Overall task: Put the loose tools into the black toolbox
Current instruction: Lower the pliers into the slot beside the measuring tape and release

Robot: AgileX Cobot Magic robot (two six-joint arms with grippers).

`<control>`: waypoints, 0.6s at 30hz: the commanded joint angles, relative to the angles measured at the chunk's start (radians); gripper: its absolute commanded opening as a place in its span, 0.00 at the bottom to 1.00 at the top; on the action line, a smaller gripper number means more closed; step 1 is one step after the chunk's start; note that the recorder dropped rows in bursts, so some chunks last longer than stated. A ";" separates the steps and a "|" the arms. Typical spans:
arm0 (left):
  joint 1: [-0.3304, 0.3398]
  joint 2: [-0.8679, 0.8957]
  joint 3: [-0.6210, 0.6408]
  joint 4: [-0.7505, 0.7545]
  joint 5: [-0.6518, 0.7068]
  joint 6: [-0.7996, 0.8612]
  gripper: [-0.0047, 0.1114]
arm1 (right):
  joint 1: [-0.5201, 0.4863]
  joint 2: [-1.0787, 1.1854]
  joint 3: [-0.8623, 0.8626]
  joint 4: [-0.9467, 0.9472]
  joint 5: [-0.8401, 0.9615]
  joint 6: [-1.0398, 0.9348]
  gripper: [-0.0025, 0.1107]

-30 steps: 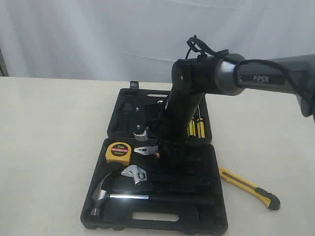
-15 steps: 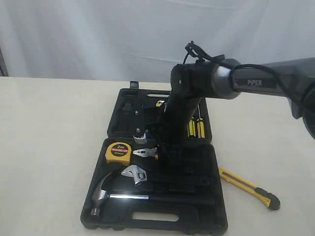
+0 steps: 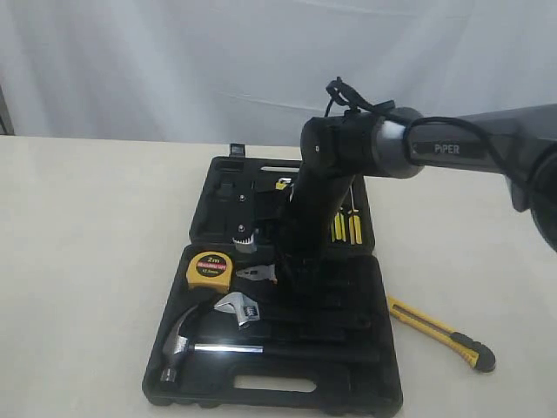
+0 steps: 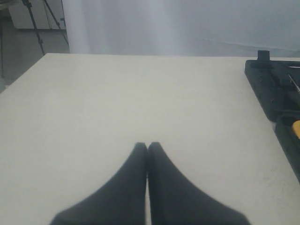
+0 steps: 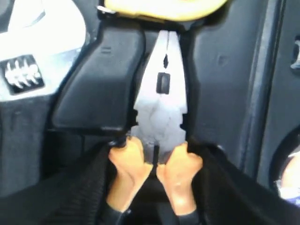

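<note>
The right arm [image 3: 348,152] has sunk a little and swung slightly towards the left of the exterior view since a second ago. The pliers [image 5: 160,108] have gone down with it, so that their steel head now sits lower and closer to the tape measure [image 3: 209,270].

The black toolbox [image 3: 365,383] lies open on the table [image 3: 96,261], both halves flat. In the near half the tape measure is already in its recess, above the hammer [image 3: 187,341] and the wrench [image 3: 237,307]. The screwdrivers [image 3: 345,228] stand in the far half. By my judgement the task is about midway: one loose tool is stowed and the pliers are being seated. The utility knife [image 3: 439,333] is yet to be collected, lying on the table just beside the toolbox's right edge. I cannot make out the tape roll anywhere.

In the right wrist view the pliers lie in a moulded slot, head pointing at the tape measure's yellow body. Their orange handles sit inside the right gripper [image 5: 157,159]. Its fingers [image 5: 79,187] flank the two handles closely, one on each outer side — whether they are pressing or have let go I cannot tell. The left gripper [image 4: 147,144] hangs over bare table well apart from the toolbox, fingertips touching and holding nothing.
</note>
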 commanded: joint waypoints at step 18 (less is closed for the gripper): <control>-0.005 -0.001 0.003 0.000 -0.005 -0.006 0.04 | -0.001 -0.137 0.003 0.006 -0.010 0.212 0.76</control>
